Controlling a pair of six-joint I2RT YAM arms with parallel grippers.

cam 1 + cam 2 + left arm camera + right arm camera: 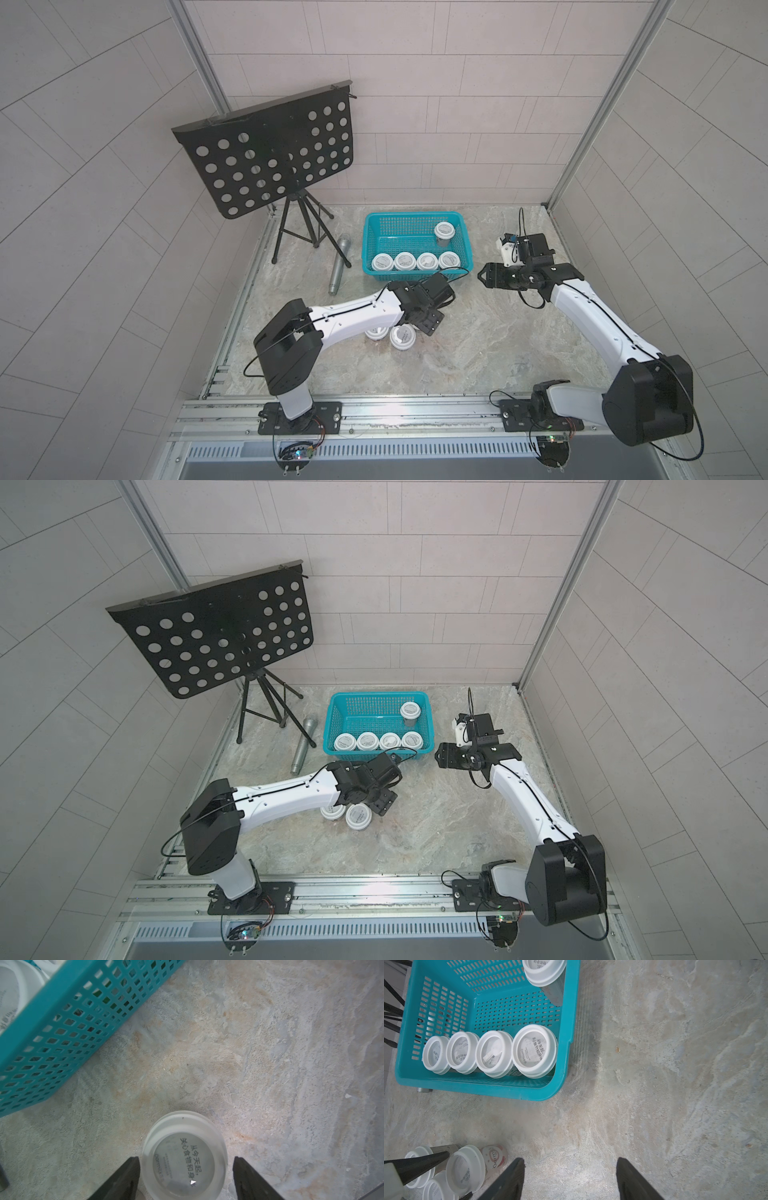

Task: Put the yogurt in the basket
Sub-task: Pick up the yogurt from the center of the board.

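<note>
The teal basket [411,215] [376,695] stands at the back middle of the table. Inside it, several yogurt cups [405,261] [492,1053] stand in a row along the near wall, and one more cup [444,230] sits at the back right. Three cups stand on the table in front, two showing in both top views [402,337] [358,816]. My left gripper [185,1159] [428,326] is down over the third cup [184,1159], open: one finger touches the lid, the other is a sliver off. My right gripper [570,1159] [482,276] hangs open and empty by the basket's right front corner.
A black perforated music stand [270,153] on a tripod stands at the back left. A grey metal microphone [340,264] lies beside the basket's left wall. Tiled walls enclose three sides, and an aluminium rail [374,409] runs along the front edge.
</note>
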